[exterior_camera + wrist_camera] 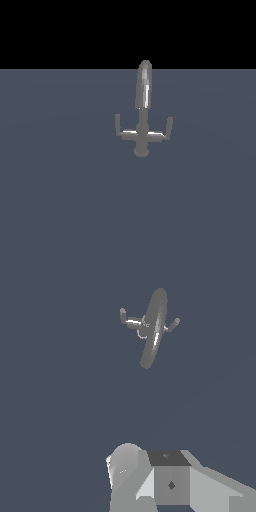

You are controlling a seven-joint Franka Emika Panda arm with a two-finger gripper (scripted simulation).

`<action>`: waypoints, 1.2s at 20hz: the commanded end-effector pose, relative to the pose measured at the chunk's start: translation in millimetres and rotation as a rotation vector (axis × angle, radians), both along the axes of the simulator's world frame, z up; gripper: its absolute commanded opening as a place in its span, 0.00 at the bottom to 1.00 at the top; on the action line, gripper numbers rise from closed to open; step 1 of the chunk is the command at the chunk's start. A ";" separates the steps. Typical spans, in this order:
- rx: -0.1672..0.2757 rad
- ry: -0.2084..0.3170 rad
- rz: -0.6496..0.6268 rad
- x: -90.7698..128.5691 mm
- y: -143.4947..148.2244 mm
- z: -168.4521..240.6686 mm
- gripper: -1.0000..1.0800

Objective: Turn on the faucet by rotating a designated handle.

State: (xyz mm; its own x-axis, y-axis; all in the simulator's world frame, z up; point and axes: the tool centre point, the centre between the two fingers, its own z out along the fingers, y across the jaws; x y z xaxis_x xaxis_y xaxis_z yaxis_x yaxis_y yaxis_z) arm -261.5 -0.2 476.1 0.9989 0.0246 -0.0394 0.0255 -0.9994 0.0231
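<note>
Grey metal small faucet (pixel 143 107) with tall narrow arched spout and round base, upright on flat slate-blue floor (pixel 60 190), near middle of exterior view. Two thin L-shaped levers out to either side: slanted-tip grey handle (pixel 165 131) on exterior view's right, tip leaning outward; straight-tipped twin lever (pixel 121 129) on exterior view's left. In wrist view, faucet (pixel 152 328) seen from above, well apart from pale grey blocky gripper body (pixel 165 481) at frame edge. Fingers out of sight; opening impossible to tell; nothing visibly held. Handle (pixel 172 324) untouched.
</note>
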 end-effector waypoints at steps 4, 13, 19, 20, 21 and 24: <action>0.005 0.002 -0.003 1.5 -0.9 -0.3 0.00; 0.086 0.029 -0.043 23.1 -14.8 -6.0 0.00; 0.193 0.065 -0.096 50.5 -33.4 -16.2 0.00; 0.214 0.073 -0.106 55.9 -37.2 -18.7 0.00; 0.237 0.080 -0.118 61.5 -41.2 -21.3 0.00; 0.306 0.103 -0.151 78.0 -53.0 -30.2 0.00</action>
